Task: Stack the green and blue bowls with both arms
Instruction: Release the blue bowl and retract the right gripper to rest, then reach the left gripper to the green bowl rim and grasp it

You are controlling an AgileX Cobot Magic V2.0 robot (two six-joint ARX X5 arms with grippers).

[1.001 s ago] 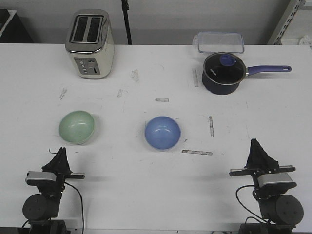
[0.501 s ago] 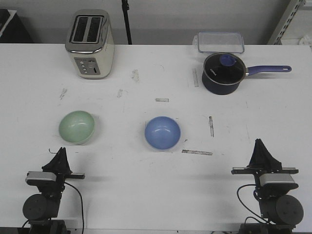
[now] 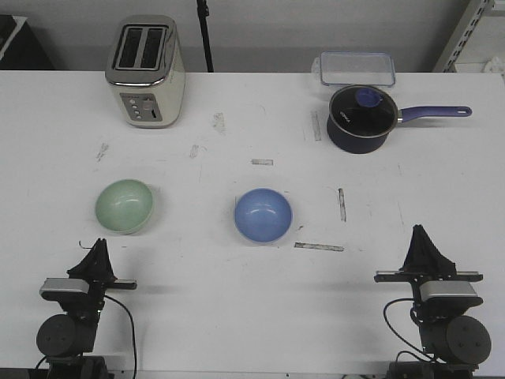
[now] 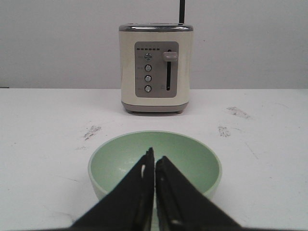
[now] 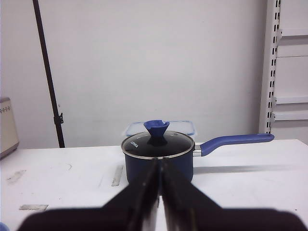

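Note:
The pale mint green bowl [image 3: 124, 206] sits on the white table [image 3: 197, 292] at the left; it also shows in the left wrist view [image 4: 187, 154], just beyond the fingertips. The matte blue bowl [image 3: 263, 215] sits near the middle, apart from the green one. My left gripper [image 3: 100, 244] is shut and empty at the front left, just short of the green bowl; it also shows in the left wrist view [image 4: 154, 158]. My right gripper [image 3: 423, 232] is shut and empty at the front right, well right of the blue bowl; the right wrist view [image 5: 159, 163] shows it too.
A cream toaster [image 3: 146, 71] stands at the back left. A dark navy saucepan [image 3: 361, 118] with a purple handle and a clear lidded container [image 3: 357, 68] stand at the back right. Tape marks dot the table.
My right gripper has moved very slightly to the right. The left arm and both bowls have not visibly moved.

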